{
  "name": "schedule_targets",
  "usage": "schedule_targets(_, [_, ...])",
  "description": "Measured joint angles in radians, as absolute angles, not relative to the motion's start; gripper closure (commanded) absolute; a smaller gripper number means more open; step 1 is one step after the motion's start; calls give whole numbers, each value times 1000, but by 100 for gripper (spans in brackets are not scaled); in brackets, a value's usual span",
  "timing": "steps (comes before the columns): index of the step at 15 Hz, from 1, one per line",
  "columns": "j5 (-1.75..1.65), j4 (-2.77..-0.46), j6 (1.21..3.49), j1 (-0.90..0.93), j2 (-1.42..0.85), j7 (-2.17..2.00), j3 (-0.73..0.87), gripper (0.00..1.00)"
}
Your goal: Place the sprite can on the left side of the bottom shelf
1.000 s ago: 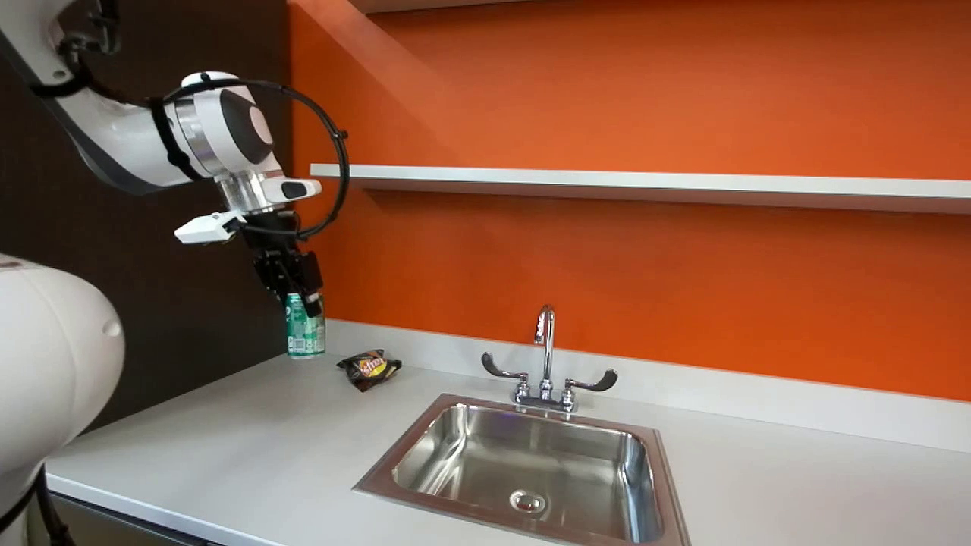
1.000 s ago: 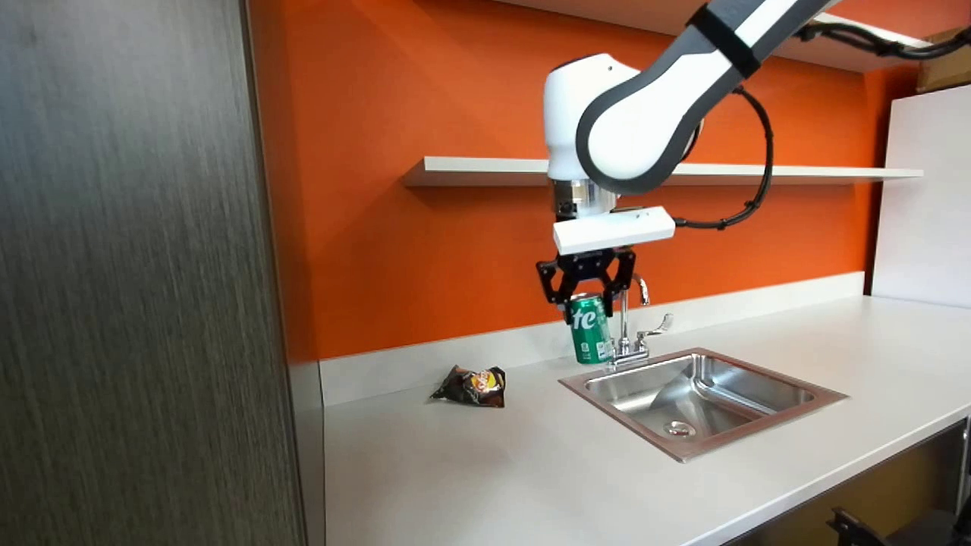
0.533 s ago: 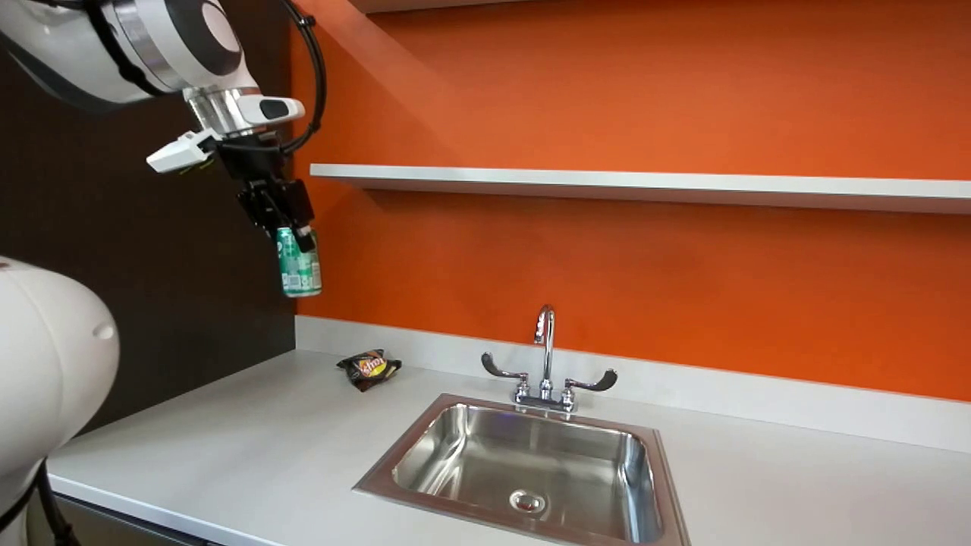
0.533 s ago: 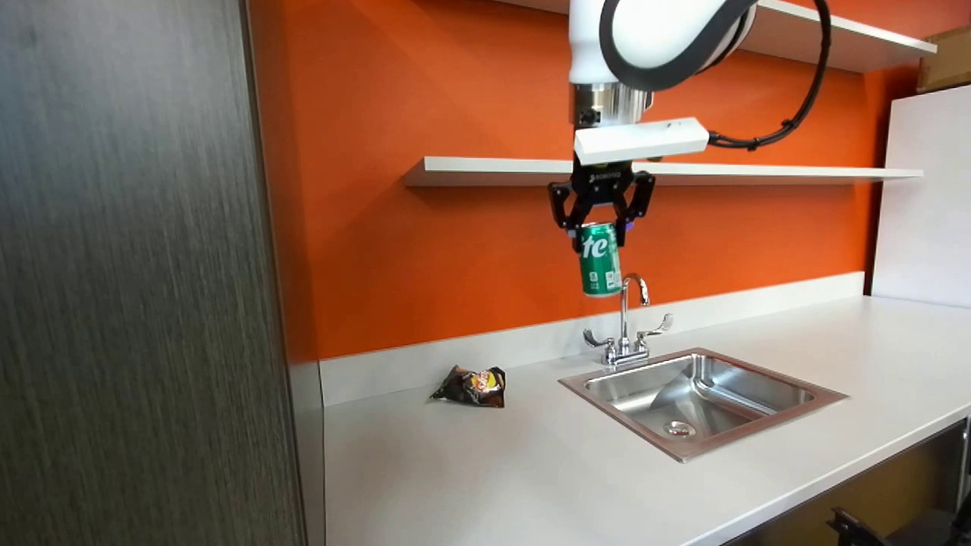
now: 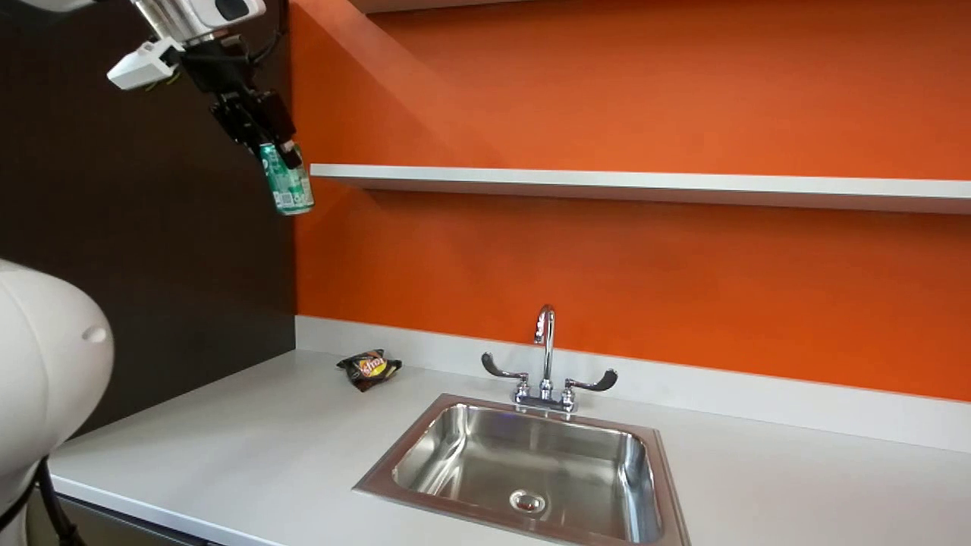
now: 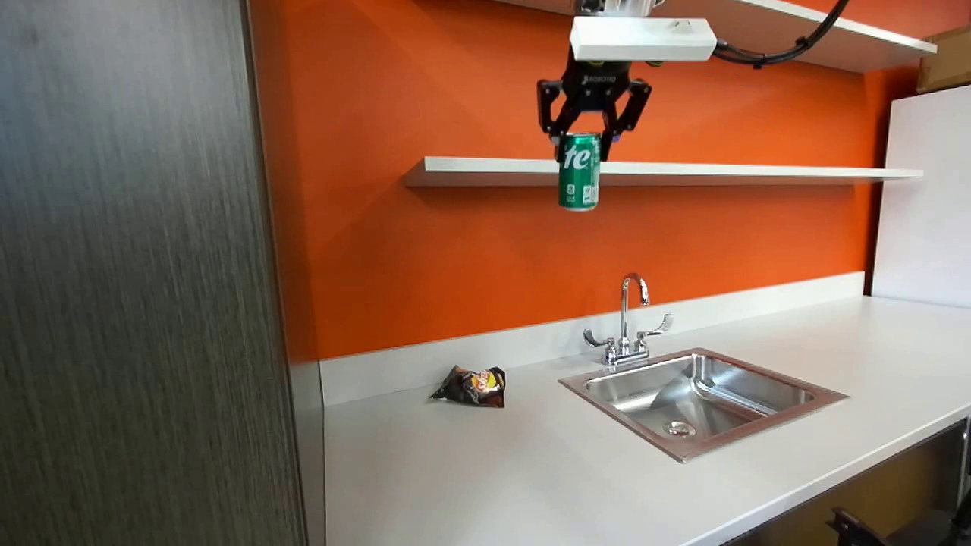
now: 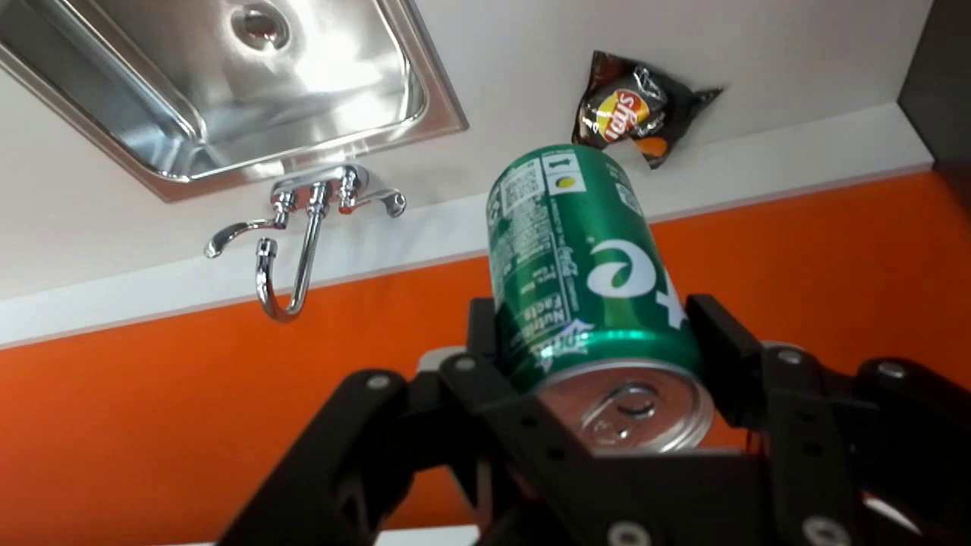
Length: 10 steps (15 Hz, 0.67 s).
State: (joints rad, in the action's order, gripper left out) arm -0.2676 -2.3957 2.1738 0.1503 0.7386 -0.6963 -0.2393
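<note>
The green Sprite can (image 5: 287, 191) is held in the air by my gripper (image 5: 276, 154). It also shows in an exterior view (image 6: 579, 186) and in the wrist view (image 7: 588, 250). My gripper's fingers (image 6: 582, 149) are shut on the upper part of the can, one on each side. The can's base hangs down and is tilted slightly. The white bottom shelf (image 5: 607, 180) runs along the orange wall. In an exterior view the can overlaps the shelf's front edge (image 6: 721, 174), with its base lower than the shelf; elsewhere it appears just left of the shelf's left end.
A dark chip bag (image 5: 369, 369) lies on the counter (image 5: 227, 440) near the back. A steel sink (image 6: 702, 409) with a faucet (image 6: 625, 318) is set in the counter. An upper shelf (image 6: 842, 38) is overhead. A dark panel (image 5: 174, 250) bounds the left side.
My gripper has risen higher above the counter with the can in it, to about shelf height. The can has tilted a little. The chip bag has not moved.
</note>
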Motion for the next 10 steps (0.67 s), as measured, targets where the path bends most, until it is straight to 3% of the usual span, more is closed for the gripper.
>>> schedule_targets(10, [-268, -2134, 2177, 19, 676, -697, -287, 62])
